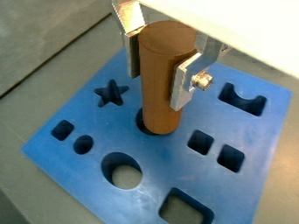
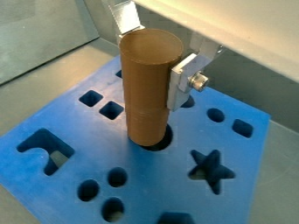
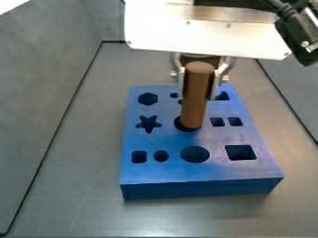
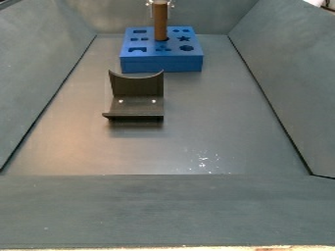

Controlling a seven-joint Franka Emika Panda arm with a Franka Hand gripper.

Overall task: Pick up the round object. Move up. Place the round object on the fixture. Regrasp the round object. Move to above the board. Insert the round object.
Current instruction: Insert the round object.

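Observation:
The round object (image 1: 162, 96) is an orange-brown peg held upright, its lower end just over a round hole near the middle of the blue board (image 1: 271, 150). My gripper (image 1: 158, 72) is shut on the peg's upper part, with a silver finger (image 1: 181, 83) flat against each side. Both wrist views show the same grip, the peg (image 2: 149, 105) held just over the board (image 2: 247, 191). In a side view the peg (image 3: 194, 98) hangs under my gripper (image 3: 195, 72) over the board's centre. The fixture (image 4: 132, 99) sits on the floor apart from the board (image 4: 164, 61), nearer the camera.
The board's other cut-outs lie around the peg: a star (image 1: 110, 94), round holes (image 1: 122, 171) and square holes (image 1: 232, 157). Grey sloping walls (image 4: 46, 88) close in the floor on both sides.

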